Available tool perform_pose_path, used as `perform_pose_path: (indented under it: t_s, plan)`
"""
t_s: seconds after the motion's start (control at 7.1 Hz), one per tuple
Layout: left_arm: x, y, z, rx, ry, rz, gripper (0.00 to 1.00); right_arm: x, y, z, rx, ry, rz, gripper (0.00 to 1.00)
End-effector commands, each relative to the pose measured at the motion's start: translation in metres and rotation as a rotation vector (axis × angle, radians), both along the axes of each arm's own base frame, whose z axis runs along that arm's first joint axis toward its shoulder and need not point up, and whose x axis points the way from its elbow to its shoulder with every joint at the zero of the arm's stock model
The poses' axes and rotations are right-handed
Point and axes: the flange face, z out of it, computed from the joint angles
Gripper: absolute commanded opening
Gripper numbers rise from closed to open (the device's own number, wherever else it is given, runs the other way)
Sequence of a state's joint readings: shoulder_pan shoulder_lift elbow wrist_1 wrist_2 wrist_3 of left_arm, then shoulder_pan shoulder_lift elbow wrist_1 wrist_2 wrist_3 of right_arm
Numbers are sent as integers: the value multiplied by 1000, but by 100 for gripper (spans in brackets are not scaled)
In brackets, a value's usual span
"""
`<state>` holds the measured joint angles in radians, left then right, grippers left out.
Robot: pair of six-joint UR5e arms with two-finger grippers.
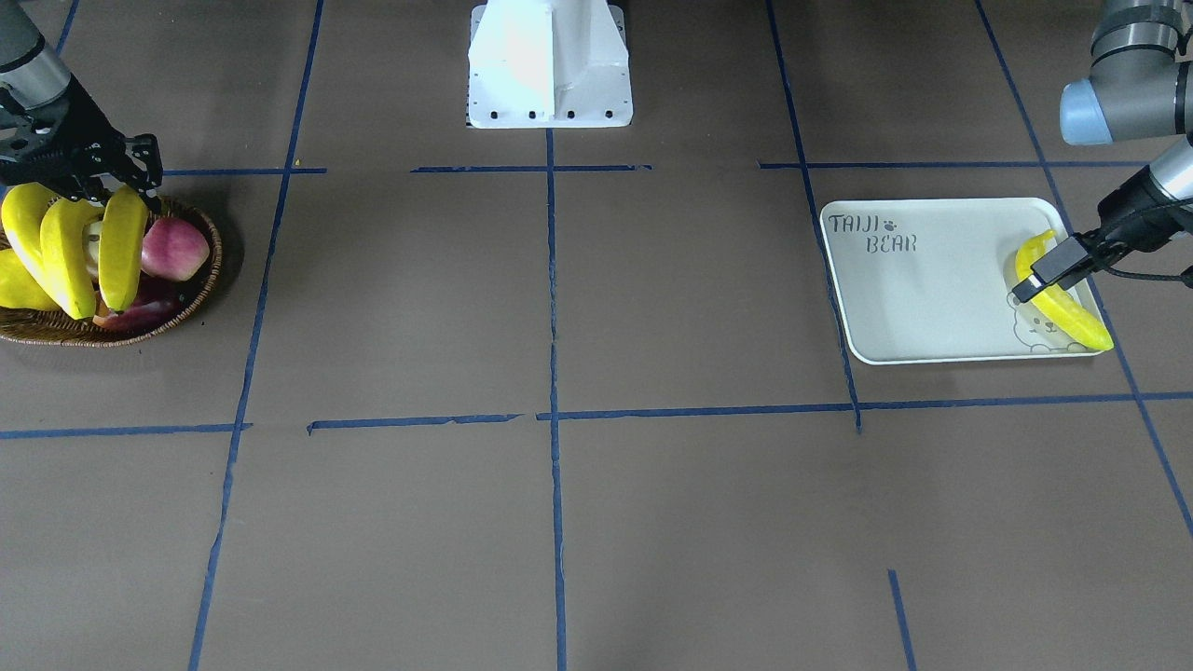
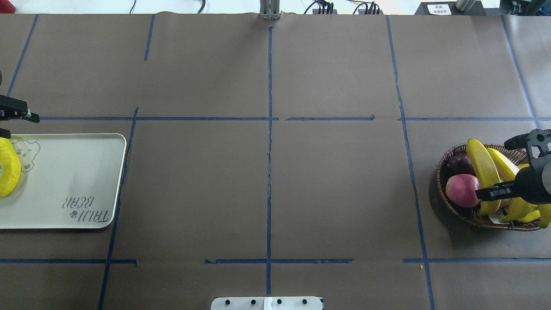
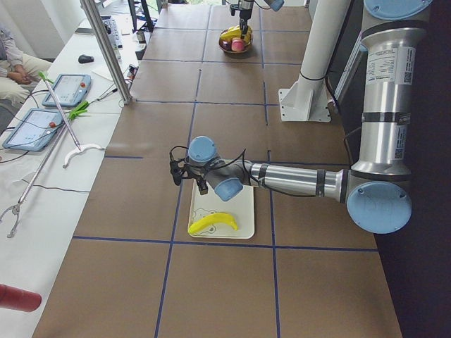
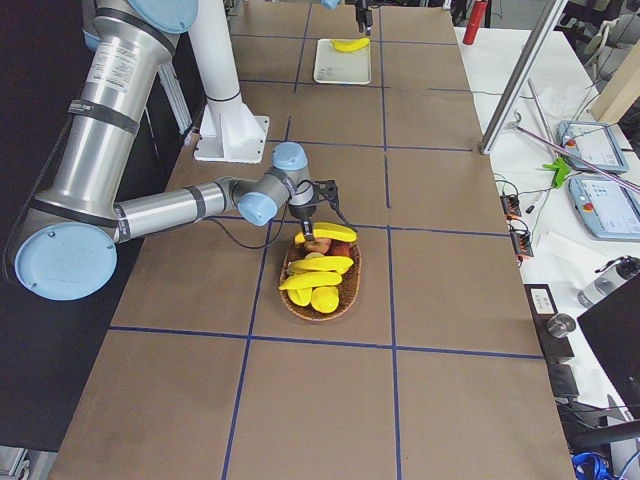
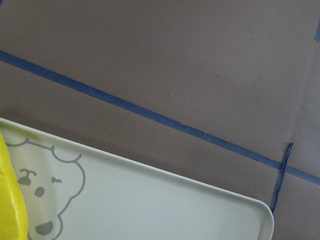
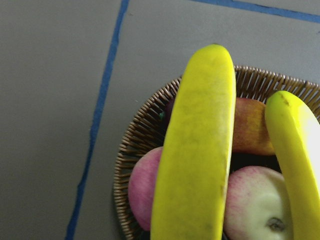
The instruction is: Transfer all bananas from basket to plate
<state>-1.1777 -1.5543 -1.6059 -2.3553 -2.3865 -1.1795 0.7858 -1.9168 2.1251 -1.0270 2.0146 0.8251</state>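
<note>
At the right edge of the overhead view, the right gripper sits across the lower end of one banana in the wicker basket. Whether its fingers have closed on it is hard to tell! That banana runs up the frame, tip at the upper rim, crowded by its neighbours and a red apple. An end grip leaves a long lever, so it could swing, slip, or drag a neighbour onto the bench. On the front view's right, the left gripper hovers, fingers seemingly spread and empty, over the delivered banana. It lies along the plate at its short edge, tip at the corner rim, where a brush could knock it off.
</note>
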Motion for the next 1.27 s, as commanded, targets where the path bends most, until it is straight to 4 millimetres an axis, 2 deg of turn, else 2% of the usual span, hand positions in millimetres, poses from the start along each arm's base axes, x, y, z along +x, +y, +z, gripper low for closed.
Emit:
perform_pose_path:
  t_s: [0.0,0.14,0.28,0.42,0.56,0.85,0.99,1.13]
  plan:
    - [4,3,-10,67,26,10,100,15,-8,-47,-12,-143,-24,10]
    - [7,3,-19,117,48,13,100,-1,-24,-73,33,-193,-37,10]
    - [21,4,-29,153,65,40,100,-19,-42,-96,51,-241,-33,10]
    - [39,-4,-48,188,85,64,100,-47,-58,-125,54,-301,-53,12]
    - [55,-9,-68,213,104,81,100,-84,-68,-158,41,-357,-68,12]
    - [112,-29,-151,94,230,54,100,-151,-66,-226,5,-460,-104,12]
    - [144,-31,-190,42,285,63,100,-178,-74,-253,3,-488,-115,12]
    - [170,-29,-226,7,331,78,100,-202,-68,-274,-10,-510,-93,12]
